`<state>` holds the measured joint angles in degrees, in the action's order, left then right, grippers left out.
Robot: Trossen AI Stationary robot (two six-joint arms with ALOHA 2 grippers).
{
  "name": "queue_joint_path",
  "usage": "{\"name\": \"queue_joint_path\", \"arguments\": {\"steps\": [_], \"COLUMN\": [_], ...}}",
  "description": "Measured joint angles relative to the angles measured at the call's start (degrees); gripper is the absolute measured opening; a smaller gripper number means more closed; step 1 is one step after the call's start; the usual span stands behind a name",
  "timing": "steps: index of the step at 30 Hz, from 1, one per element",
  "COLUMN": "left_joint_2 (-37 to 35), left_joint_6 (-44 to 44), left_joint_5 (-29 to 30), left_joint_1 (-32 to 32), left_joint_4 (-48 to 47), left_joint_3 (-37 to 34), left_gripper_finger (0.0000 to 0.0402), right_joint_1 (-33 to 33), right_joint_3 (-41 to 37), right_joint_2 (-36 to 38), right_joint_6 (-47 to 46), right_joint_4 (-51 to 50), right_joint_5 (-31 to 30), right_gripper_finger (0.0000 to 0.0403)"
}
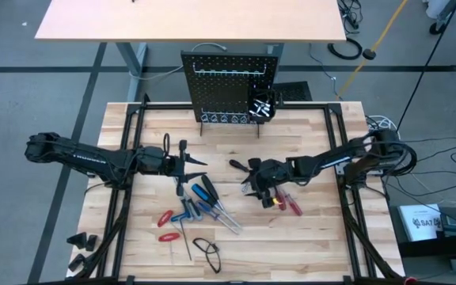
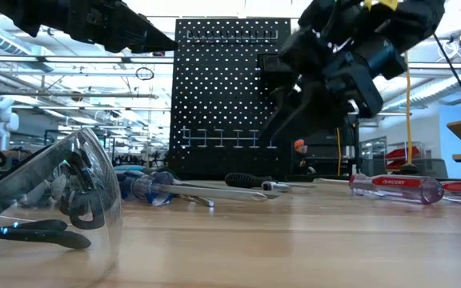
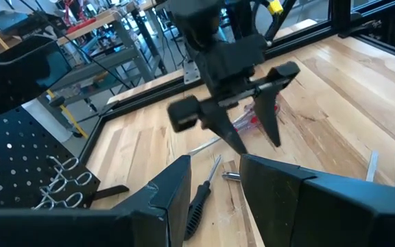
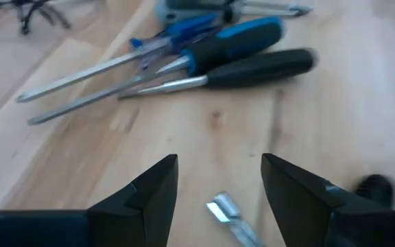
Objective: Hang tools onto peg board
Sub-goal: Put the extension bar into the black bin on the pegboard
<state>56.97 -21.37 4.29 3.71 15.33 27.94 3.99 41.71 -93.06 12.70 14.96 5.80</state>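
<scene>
Right wrist view shows your right gripper (image 4: 219,182) with its fingers parted and nothing between them, low over the table (image 1: 307,237), in front of the peg board (image 1: 229,85). A silver bit (image 4: 230,216) lies just beneath the gap, its long axis running roughly along it. Farther from the peg board, beyond the fingertips, the black-handled screwdriver (image 4: 259,68) and blue-handled screwdrivers (image 4: 235,38) lie crosswise. Your left gripper (image 3: 214,182), also parted and empty, waits left of the board; the right arm is farther from it.
</scene>
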Motion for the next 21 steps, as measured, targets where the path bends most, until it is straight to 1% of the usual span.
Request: {"name": "queue_joint_path", "arguments": {"steps": [4,9,12,15,18,21], "left_joint_2": [0.02,0.00,0.01,0.00,0.00,0.00], "left_joint_6": [0.00,0.00,0.00,0.00,0.00,0.00], "left_joint_5": [0.00,0.00,0.00,0.00,0.00,0.00], "left_joint_1": [0.02,0.02,0.02,0.02,0.00,0.00], "left_joint_4": [0.01,-0.07,-0.04,-0.05,-0.09,-0.07], "left_joint_3": [0.00,0.00,0.00,0.00,0.00,0.00], "left_gripper_finger": [0.0134,0.0134,0.0134,0.0134,0.0134,0.0134], "right_joint_1": [0.00,-1.10,-1.88,-2.57,-2.89,-2.83], "right_joint_3": [-0.02,-0.02,-0.02,0.07,0.15,0.22], "right_joint_2": [-3.70,-7.32,-9.41,-11.11,-12.08,-12.16], "right_joint_6": [0.27,0.61,0.64,0.66,-0.30,-1.51], "right_joint_4": [0.59,2.47,4.65,4.60,2.96,1.43], "right_joint_5": [0.03,-2.65,-2.69,-2.23,-1.77,-1.64], "right_gripper_finger": [0.0201,0.0201,0.0201,0.0198,0.0179,0.0136]}}
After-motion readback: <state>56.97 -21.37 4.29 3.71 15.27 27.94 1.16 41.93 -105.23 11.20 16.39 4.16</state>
